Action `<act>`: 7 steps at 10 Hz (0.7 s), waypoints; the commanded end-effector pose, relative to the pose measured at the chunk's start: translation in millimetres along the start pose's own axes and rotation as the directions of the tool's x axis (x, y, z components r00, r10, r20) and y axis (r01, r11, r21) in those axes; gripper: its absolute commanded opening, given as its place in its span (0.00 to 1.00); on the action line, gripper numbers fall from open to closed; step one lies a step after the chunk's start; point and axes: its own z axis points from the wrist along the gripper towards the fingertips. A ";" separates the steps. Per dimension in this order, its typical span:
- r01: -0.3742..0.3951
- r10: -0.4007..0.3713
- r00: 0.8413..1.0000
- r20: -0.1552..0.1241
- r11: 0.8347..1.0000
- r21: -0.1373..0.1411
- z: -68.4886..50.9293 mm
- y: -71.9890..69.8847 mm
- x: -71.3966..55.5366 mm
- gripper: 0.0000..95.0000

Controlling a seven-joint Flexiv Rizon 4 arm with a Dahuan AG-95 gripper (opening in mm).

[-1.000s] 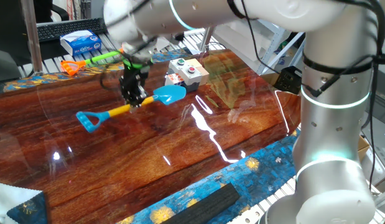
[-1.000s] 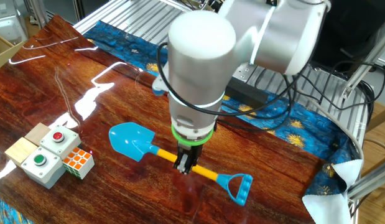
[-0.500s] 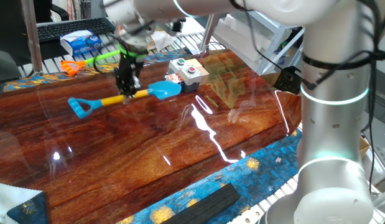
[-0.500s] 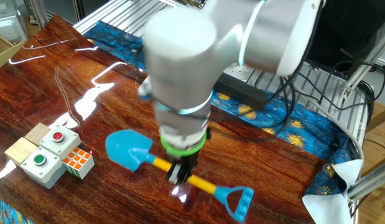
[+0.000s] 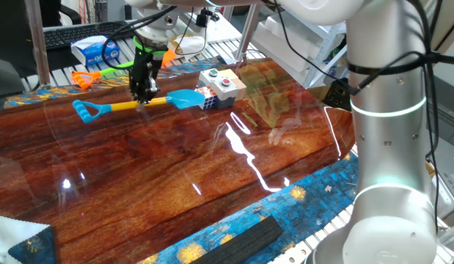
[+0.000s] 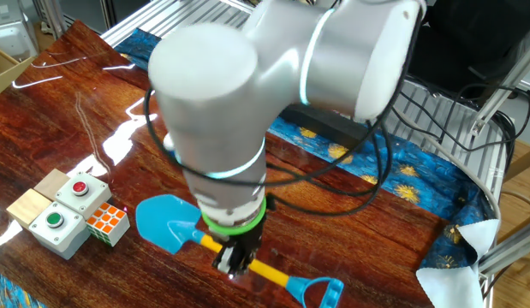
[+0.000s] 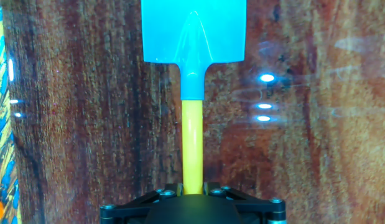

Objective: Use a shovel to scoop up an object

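Note:
The shovel (image 5: 184, 98) has a light-blue blade, a yellow shaft and a blue handle, and lies low over the wooden table. My gripper (image 5: 144, 97) is shut on its yellow shaft, about midway along. In the other fixed view the gripper (image 6: 233, 261) hangs under the arm's wrist, and the shovel's blade (image 6: 166, 224) points at the object, a small multicoloured cube (image 6: 107, 222), a short gap away. The cube (image 5: 204, 94) stands against a button box. In the hand view the shovel (image 7: 192, 137) runs straight up from my gripper (image 7: 192, 186); the cube is out of that frame.
A white box with a red and a green button (image 6: 63, 222) stands beside the cube, with wooden blocks (image 6: 29, 205) behind it. An orange-and-green toy shovel (image 5: 102, 73) and a blue box (image 5: 94, 50) lie at the table's far edge. A blue patterned cloth (image 6: 393, 175) borders the table.
My gripper has carried the shovel a short way over the table. The blade now sits nearer the cube than before. The grip on the shaft is unchanged.

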 end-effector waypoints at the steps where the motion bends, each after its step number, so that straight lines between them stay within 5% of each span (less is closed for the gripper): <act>1: -0.008 0.008 0.999 -0.040 1.000 0.002 0.4 6.7 -0.3 0.00; 4: -0.003 0.003 0.995 -0.100 1.000 0.001 3.8 17.4 -0.5 0.00; 7: 0.020 -0.020 0.995 -0.095 1.000 -0.003 11.2 27.1 -2.5 0.00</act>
